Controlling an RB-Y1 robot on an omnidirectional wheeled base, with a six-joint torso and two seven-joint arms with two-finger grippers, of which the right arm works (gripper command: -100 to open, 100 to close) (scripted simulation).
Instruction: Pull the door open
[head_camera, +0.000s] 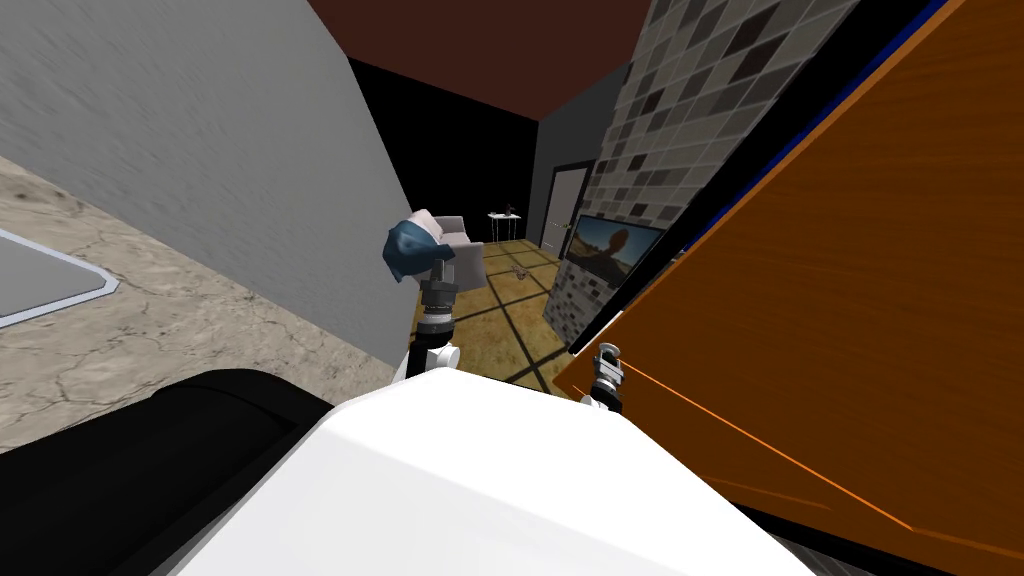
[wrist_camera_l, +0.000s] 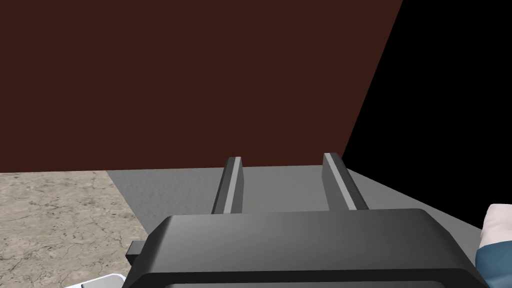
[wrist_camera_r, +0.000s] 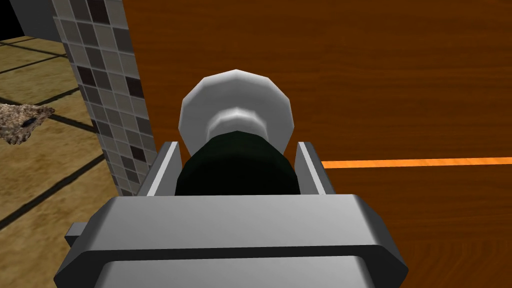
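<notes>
An orange-brown door (head_camera: 850, 330) takes up the right side of the head view, its near edge beside a tiled wall (head_camera: 680, 130). In the right wrist view the door (wrist_camera_r: 375, 75) carries a grey round plate (wrist_camera_r: 235, 100) with a dark knob (wrist_camera_r: 237, 170) in front of it. My right gripper (wrist_camera_r: 237, 145) is shut on that knob, one finger pressing each side. The head view shows this gripper (head_camera: 607, 358) at the door's edge. My left gripper (wrist_camera_l: 283, 159) is open and holds nothing. It is raised in front of me (head_camera: 438, 268), away from the door.
A grey wall (head_camera: 250, 150) runs along my left. Ahead, a yellow-brown floor with dark lines (head_camera: 500, 320) leads to an armchair, a small table (head_camera: 503, 222) and a far white door (head_camera: 565, 200). A framed picture (head_camera: 610, 248) hangs on the tiled wall.
</notes>
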